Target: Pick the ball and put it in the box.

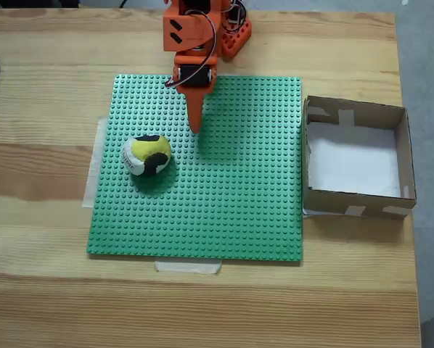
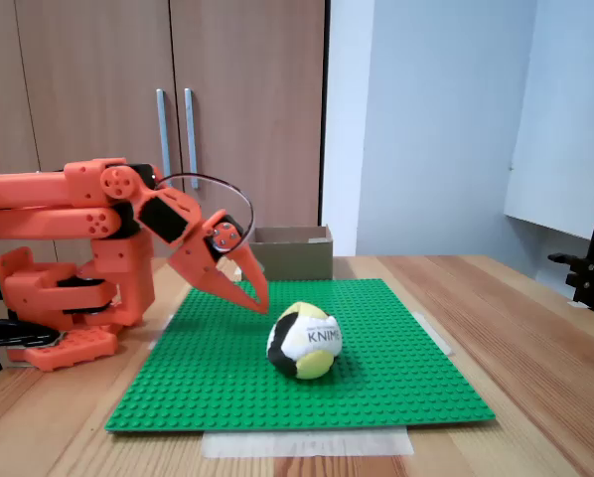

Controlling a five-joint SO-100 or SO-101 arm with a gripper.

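The ball [image 1: 146, 154] rests on the green baseplate [image 1: 231, 210], well apart from the box [image 1: 405, 152]. The gripper [image 1: 196, 127] appears clenched, empty. Risk: descending shut, it nudges the ball rolling away.

Arm's [image 1: 195, 32] upper part beyond the top edge; box [image 2: 292, 252] partly behind the pincer [image 2: 260, 298].

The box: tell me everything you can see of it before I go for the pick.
The shallow square brown cardboard box sits upright and open-topped at the right of the green studded baseplate in the top-down fixed view, close against its edge. Its bottom is white and bare; pale tape strips patch the walls. Nothing lies inside. It rests on the wooden table, near the table's right edge. In the side-on fixed view only a wall shows, behind the plate.
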